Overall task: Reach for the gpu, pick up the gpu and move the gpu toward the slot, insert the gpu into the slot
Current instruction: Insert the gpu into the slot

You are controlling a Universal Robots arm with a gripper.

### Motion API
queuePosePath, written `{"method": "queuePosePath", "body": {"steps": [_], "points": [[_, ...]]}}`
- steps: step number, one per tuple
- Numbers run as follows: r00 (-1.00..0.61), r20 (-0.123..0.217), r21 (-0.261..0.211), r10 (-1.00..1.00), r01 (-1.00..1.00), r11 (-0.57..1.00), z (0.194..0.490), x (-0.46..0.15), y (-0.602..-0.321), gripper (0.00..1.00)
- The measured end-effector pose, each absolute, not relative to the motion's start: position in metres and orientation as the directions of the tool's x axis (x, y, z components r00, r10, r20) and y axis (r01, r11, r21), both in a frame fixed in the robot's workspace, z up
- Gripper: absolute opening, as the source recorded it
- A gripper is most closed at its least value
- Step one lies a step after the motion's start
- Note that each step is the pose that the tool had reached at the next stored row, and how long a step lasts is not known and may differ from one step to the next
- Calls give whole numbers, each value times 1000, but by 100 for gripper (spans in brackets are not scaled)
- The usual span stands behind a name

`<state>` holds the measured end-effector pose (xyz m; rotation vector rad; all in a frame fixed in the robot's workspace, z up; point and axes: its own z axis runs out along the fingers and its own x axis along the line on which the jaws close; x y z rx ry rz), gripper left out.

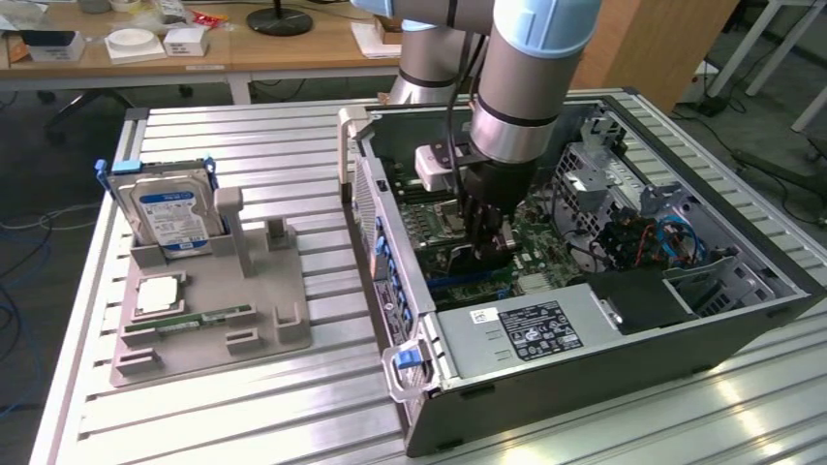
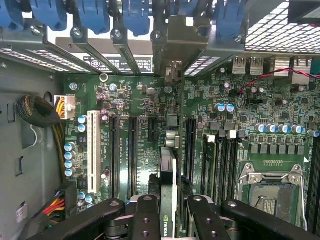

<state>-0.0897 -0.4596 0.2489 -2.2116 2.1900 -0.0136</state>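
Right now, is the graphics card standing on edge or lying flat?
On edge. The gpu stands upright between the gripper fingers, its thin edge pointing down at the motherboard slots.

Green motherboard (image 2: pixel 150 100), black slots, one white slot (image 2: pixel 93 150). Blue latches (image 2: pixel 95 15) on grey case (image 1: pixel 621 368). Black gripper (image 2: pixel 167 220). Blue-labelled silver hard drive (image 1: pixel 174 218) in grey holder (image 1: pixel 207 329).

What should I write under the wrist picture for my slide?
Gripper holds the gpu edge-on, right over a black slot on the green motherboard.
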Motion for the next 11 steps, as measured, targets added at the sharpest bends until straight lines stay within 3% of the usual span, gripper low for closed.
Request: {"method": "queuePosePath", "body": {"steps": [11], "points": [[10,-14,-27,-1000,-1000,-9,249,-90,-460,26]]}}
